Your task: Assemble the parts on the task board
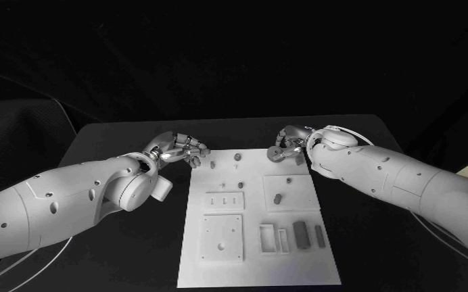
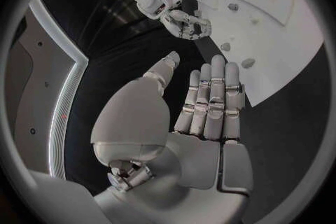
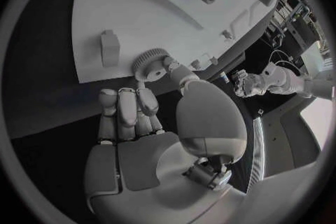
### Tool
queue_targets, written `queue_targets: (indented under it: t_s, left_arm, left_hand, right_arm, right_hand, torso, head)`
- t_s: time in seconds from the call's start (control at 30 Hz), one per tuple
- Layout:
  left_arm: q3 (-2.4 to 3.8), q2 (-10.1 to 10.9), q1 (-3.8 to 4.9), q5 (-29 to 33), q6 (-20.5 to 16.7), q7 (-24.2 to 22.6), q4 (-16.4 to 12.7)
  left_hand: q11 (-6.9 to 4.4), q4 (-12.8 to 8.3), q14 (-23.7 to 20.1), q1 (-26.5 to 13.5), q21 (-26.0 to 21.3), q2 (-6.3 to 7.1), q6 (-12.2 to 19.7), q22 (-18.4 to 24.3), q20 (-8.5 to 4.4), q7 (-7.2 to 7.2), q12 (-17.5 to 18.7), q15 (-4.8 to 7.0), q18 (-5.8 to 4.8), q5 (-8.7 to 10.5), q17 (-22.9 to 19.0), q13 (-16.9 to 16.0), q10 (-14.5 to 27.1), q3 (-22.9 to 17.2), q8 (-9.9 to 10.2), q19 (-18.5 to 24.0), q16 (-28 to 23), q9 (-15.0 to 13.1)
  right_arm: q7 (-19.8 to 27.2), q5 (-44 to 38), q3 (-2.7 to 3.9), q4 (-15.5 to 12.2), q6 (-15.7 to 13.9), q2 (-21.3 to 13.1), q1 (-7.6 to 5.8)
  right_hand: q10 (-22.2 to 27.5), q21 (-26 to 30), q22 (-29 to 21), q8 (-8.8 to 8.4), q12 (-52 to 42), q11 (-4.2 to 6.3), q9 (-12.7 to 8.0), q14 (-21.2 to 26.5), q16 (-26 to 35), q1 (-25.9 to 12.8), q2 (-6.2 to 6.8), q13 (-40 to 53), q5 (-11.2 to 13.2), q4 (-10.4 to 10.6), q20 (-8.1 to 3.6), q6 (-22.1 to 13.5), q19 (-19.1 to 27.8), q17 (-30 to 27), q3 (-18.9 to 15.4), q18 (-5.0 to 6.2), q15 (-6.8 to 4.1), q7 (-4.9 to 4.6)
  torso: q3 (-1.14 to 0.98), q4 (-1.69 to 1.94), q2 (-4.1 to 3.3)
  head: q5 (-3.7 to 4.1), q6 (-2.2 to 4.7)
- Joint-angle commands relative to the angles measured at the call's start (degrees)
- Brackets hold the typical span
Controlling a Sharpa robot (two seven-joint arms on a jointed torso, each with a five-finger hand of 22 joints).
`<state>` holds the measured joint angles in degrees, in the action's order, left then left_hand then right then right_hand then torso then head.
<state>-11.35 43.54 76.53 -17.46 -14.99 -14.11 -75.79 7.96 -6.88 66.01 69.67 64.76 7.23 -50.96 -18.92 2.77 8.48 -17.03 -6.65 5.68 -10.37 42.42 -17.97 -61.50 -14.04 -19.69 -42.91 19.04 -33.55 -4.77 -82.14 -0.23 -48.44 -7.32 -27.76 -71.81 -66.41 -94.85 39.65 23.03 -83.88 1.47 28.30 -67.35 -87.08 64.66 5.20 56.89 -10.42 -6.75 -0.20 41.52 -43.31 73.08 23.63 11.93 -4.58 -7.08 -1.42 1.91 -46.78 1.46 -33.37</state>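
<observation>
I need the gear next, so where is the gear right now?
The gear is at the far right corner of the task board, gripped by the right hand; the head view shows it there too, near a small upright part.

Dim all round; light falls from above onto the task board (image 1: 258,224), the brightest thing before me. Beyond it everything sinks into black. My wrist views bend its straight edges into curves.

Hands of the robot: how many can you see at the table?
2. The left hand is beside the task board's far left corner, fingers holding nothing; the right hand is at its far right corner, gripping a gear.
</observation>
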Motion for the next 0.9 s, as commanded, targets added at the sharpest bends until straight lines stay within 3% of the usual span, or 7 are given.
queue_targets:
  t_s: [0.03,0.6,0.9]
  left_arm:
    - [0.06,0.0,0.07,0.3,0.2,-0.4,-0.2]
    - [0.06,0.3,0.07,0.3,-0.1,-0.4,-0.3]
    - [0.07,0.5,0.08,0.3,-0.4,-0.4,-0.5]
  left_hand:
    - [0.06,0.5,-0.4,0.4,-0.4,0.11,0.2,0.1,-0.01,0.19,-0.3,0.09,0.46,-0.24,0.0,-0.1,0.3,0.0,0.3,0.6,-0.2,0.1]
    - [0.05,0.5,-0.4,0.5,-0.4,0.11,0.2,0.1,0.00,0.20,-0.3,0.08,0.46,-0.25,0.0,-0.1,0.3,0.0,0.3,0.6,-0.2,0.1]
    - [0.05,0.5,-0.4,0.5,-0.4,0.11,0.2,0.1,0.00,0.21,-0.3,0.08,0.45,-0.25,0.0,-0.1,0.3,0.0,0.3,0.6,-0.3,0.1]
  right_arm:
    - [0.0,-1.7,-0.09,-0.2,-0.8,-0.1,0.13]
    - [-0.5,-5.5,-0.08,-5.2,-5.3,-1.7,-0.23]
    - [-1.9,-8.0,-0.06,-10.7,-6.9,-2.5,-1.08]
  right_hand:
    - [0.0,-5.8,0.0,-0.07,-0.2,0.52,0.5,0.0,-0.4,2.7,-1.90,-0.1,-0.2,0.0,-0.40,4.5,-0.1,-0.1,1.3,0.18,-0.50,-2.27]
    - [-0.2,-5.9,0.0,0.01,-0.4,0.57,0.5,-0.1,-0.6,3.0,-1.42,-0.2,-0.2,0.0,-0.39,5.1,-0.2,-0.2,1.9,0.15,-0.52,-2.22]
    - [-0.4,-6.0,0.1,0.08,-0.5,0.61,0.6,-0.2,-0.7,3.0,-1.08,-0.2,-0.1,0.1,-0.38,5.5,-0.3,-0.2,2.0,0.14,-0.54,-2.19]
  torso:
    - [-0.02,-0.01,0.02]
    - [0.03,-0.01,0.01]
    - [0.05,0.02,-0.01]
  head:
    - [0.00,0.03]
    - [-0.13,0.26]
    - [-0.36,0.47]
